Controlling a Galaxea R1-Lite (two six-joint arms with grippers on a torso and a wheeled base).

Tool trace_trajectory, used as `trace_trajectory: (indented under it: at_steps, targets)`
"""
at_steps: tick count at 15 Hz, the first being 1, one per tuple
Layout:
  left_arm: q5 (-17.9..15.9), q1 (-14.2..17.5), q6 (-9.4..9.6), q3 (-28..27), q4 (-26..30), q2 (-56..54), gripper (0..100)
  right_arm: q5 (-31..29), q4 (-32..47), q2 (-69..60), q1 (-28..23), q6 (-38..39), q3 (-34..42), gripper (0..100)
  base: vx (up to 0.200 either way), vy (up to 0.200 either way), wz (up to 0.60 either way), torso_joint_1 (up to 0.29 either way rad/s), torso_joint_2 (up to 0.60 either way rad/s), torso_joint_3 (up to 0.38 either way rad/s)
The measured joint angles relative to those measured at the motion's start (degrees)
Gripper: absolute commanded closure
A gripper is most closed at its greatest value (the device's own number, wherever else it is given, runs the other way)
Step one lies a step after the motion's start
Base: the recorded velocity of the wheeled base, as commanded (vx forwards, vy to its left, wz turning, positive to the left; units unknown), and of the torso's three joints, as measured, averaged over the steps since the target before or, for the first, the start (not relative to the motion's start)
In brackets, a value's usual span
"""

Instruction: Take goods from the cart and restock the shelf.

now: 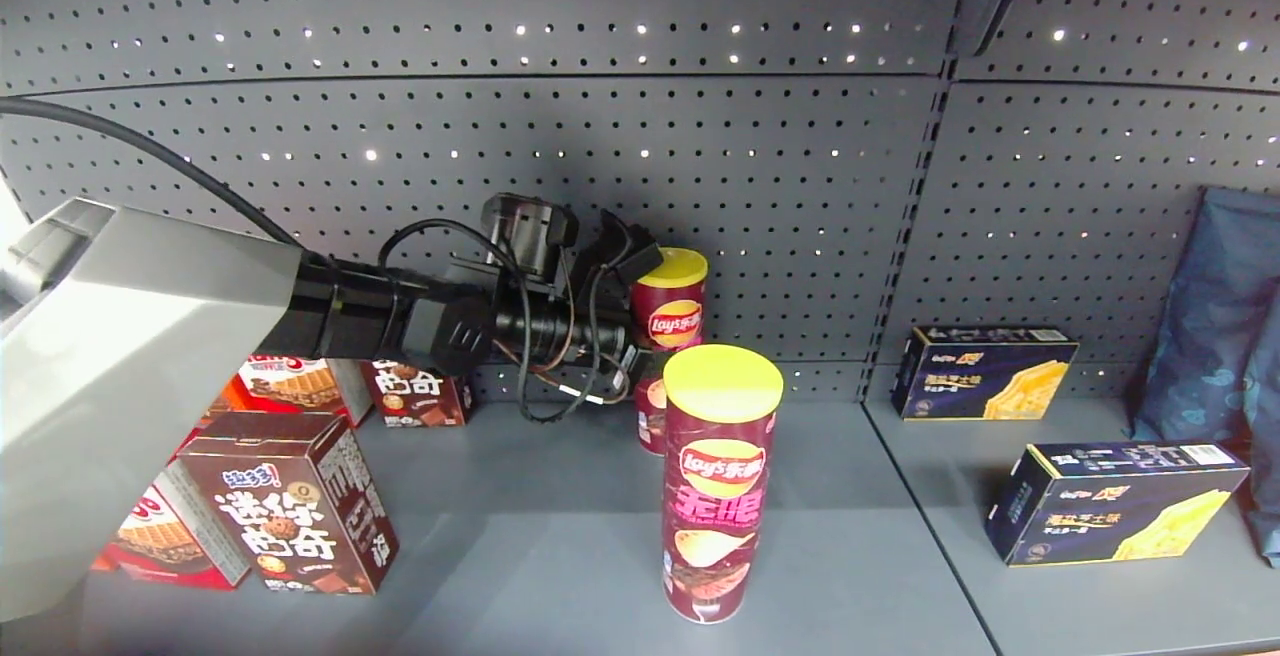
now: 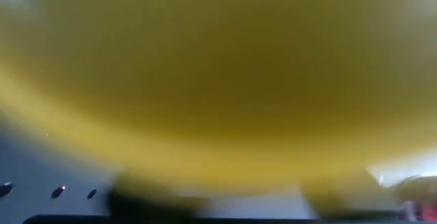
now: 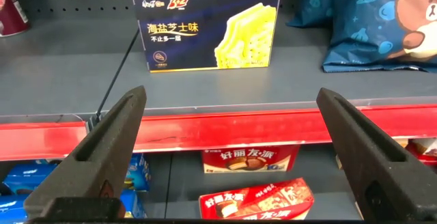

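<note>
1. The left gripper (image 1: pixel 630 331) is set against the side of the rear can (image 1: pixel 670 306), about halfway up. Whether the can is clamped cannot be told.
2. The rear can is stood upright on the shelf (image 1: pixel 560 516), close to the pegboard (image 1: pixel 760 186). Its yellow lid (image 2: pixel 218 80) is seen very close in the left wrist view.
3. A front can (image 1: pixel 718 484) is stood upright just ahead of the left gripper, nearer the shelf's front edge and not touched by it.
4. Brown boxes (image 1: pixel 300 506) are placed below the left arm, to the left of the gripper.
5. The right gripper (image 3: pixel 232 98) is held with its fingers (image 3: pixel 102 149) spread wide, and nothing is held or touched by them.
6. Beyond the gap between those fingers the red shelf edge (image 3: pixel 225 125) is seen. Past it a dark box (image 3: pixel 205 26) is stood on the shelf.
7. A blue bag (image 3: pixel 372 26) is laid beside that box, beyond one fingertip.
</note>
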Motion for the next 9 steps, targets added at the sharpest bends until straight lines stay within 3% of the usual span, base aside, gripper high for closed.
trace_trajectory:
  at_steps: [4,9]
  targets:
    - [0.13,0.41,0.09,2.29,-0.87,-1.68,0,0.00,0.00,0.00,0.01,0.00,0.00,0,0.000,0.000,0.00,0.000,0.00,0.000]
    - [0.54,1.97,0.27,12.37,-5.19,-10.42,0,0.00,0.00,0.00,0.04,0.00,0.00,0,0.000,0.000,0.00,0.000,0.00,0.000]
